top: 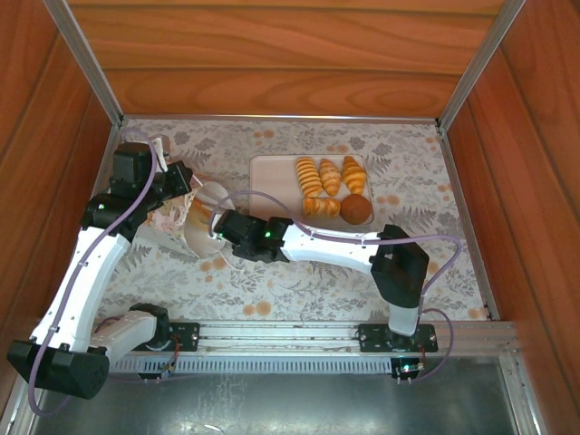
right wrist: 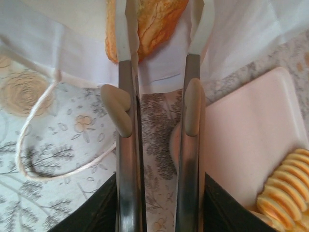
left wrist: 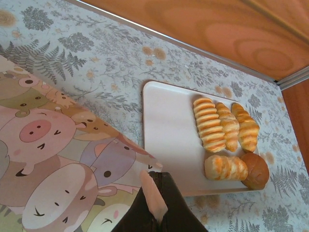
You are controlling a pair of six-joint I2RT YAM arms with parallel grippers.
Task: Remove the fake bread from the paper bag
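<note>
The paper bag [top: 172, 217] lies on its side at the left of the table, with cartoon animals printed on its side [left wrist: 53, 159]. My left gripper [top: 186, 195] [left wrist: 155, 183] is shut on the bag's edge. My right gripper [top: 210, 231] [right wrist: 164, 19] reaches into the bag's white mouth with its long fingers apart. One golden piece of fake bread [right wrist: 154, 24] lies inside at the fingertips, partly behind the left finger. More fake bread is on the pink tray [top: 272, 177]: three croissants [top: 329, 175] [left wrist: 228, 126], a pale roll [top: 320, 207] [left wrist: 225, 167] and a dark bun [top: 356, 210] [left wrist: 256, 170].
The tray [left wrist: 169, 125] [right wrist: 251, 125] sits just right of the bag's mouth, its left half bare. A white cord handle [right wrist: 34, 135] loops on the floral tablecloth. Wooden walls close in the table on three sides.
</note>
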